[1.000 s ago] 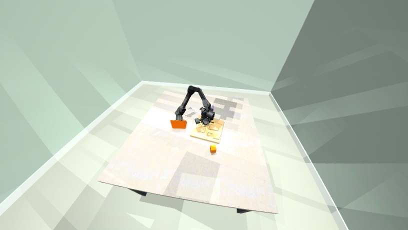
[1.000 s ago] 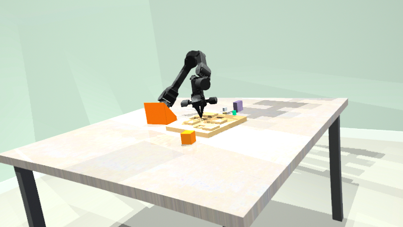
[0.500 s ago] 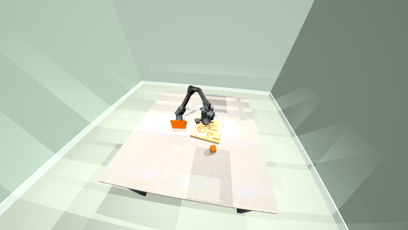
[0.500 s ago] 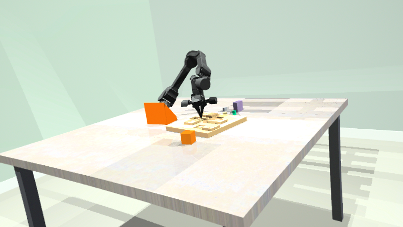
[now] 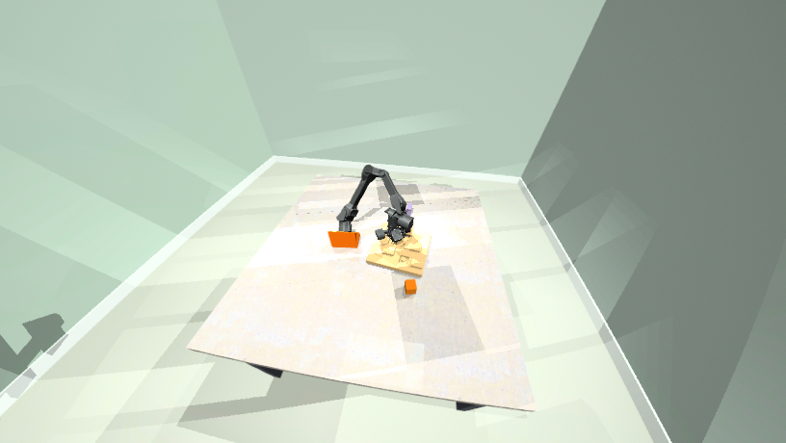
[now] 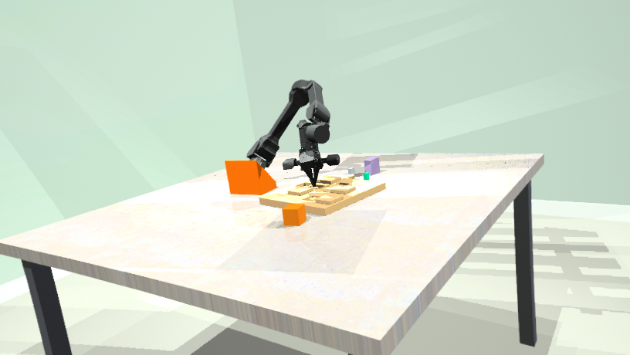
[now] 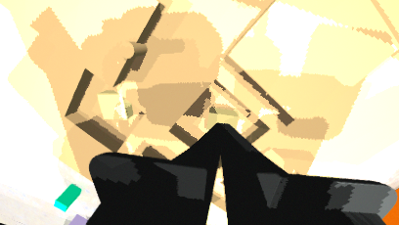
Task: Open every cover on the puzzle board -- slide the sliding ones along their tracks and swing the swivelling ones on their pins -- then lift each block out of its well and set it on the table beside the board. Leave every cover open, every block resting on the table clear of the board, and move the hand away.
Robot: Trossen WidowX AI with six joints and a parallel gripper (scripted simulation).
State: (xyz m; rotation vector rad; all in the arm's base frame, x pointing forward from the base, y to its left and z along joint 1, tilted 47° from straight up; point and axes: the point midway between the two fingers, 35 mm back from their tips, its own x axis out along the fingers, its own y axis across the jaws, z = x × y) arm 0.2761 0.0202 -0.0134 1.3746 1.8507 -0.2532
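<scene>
On the left I see the orange wedge [image 5: 343,240] [image 6: 243,177] by the foot of my arm [image 5: 357,194] [image 6: 284,119]. It is off to the side, so I can leave it alone.

Next comes my gripper [image 5: 395,236] [image 6: 313,184] [image 7: 222,129]. Its fingers are pressed shut and hold nothing. The tips point down at the middle part of the puzzle board [image 5: 379,264] [image 6: 293,203] [image 7: 303,100]. In the wrist view, a pale block [image 7: 221,116] sits in a square well right by the tips, and another pale block [image 7: 108,105] sits in a well farther left. I think I am pushing a cover with the shut tips, or have just about finished a push. To do it well, I should keep the tips low against the cover's edge, go slowly, and push straight along its track. If I dip too far, the tips could catch on the well wall or bump the block.

Once the well is fully open, I should rise a little, spread the fingers, line them up with the block's flat sides, and lift straight up.

Near the board's front edge is an orange cube [image 5: 410,286] [image 6: 293,214] on the table [image 5: 329,319] [image 6: 198,247]. Past the far side are a small green block [image 6: 366,176] [image 7: 67,197] and a purple block [image 5: 409,208] [image 6: 371,165] [image 7: 78,220]. I must set new blocks down away from those.
</scene>
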